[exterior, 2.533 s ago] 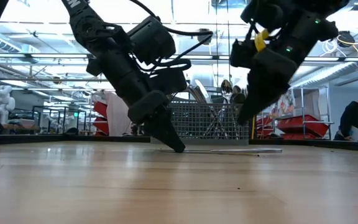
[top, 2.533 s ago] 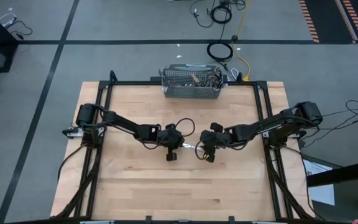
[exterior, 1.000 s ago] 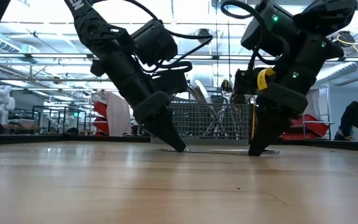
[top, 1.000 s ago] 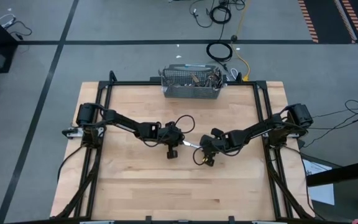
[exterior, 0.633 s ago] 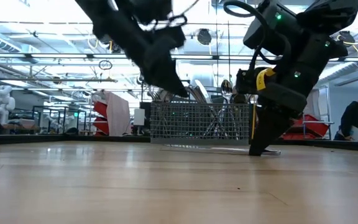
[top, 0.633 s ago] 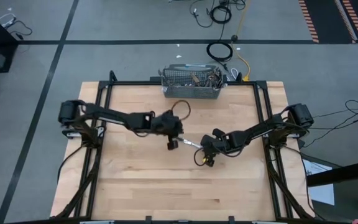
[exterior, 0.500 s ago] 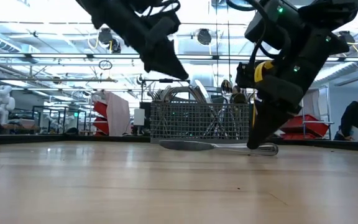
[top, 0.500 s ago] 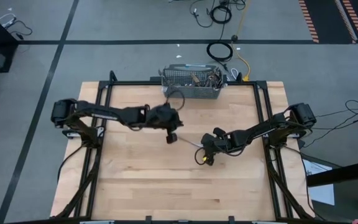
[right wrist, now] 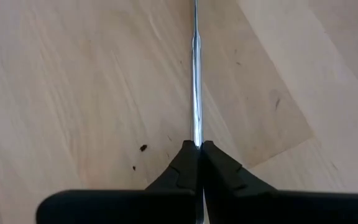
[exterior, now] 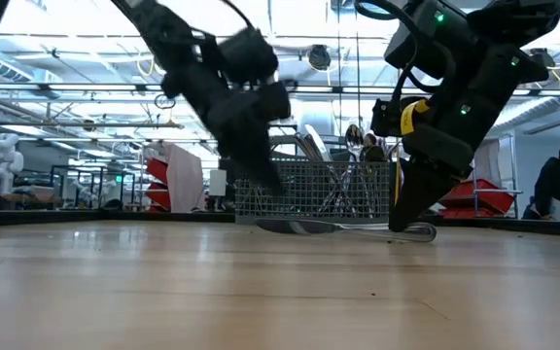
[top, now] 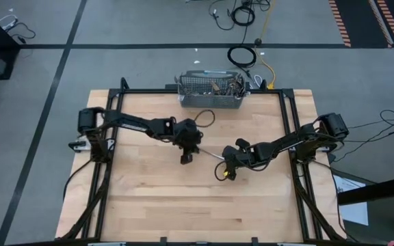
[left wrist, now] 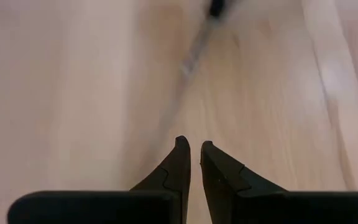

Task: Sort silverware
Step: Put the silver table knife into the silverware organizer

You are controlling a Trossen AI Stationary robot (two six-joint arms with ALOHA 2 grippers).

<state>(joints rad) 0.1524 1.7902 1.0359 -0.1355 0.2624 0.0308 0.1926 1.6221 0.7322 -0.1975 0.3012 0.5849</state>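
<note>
From above, we see the left arm reaching from the table's (top: 149, 205) left edge toward the middle, its left gripper (top: 186, 158) pointing down at the bare wood, while the right arm stretches in from the right edge with its right gripper (top: 226, 168) low over the boards; between them lies a thin piece of silverware (top: 213, 154), one end at the right gripper. A wire basket (top: 209, 98) with more silverware sits at the far edge of the table. At table height, we see the left arm blurred and tilted, its tip above the wood in front of the basket (exterior: 314, 190), and the right gripper (exterior: 397, 227) angled steeply down, its tip at the piece of silverware (exterior: 338, 227) lying flat. Past the left wrist, the left gripper's fingers (left wrist: 178, 163) stand slightly parted, holding nothing, with a blurred utensil beyond. Past the right wrist, the fingers (right wrist: 185, 160) are pressed together on the slim handle (right wrist: 196, 87).
</note>
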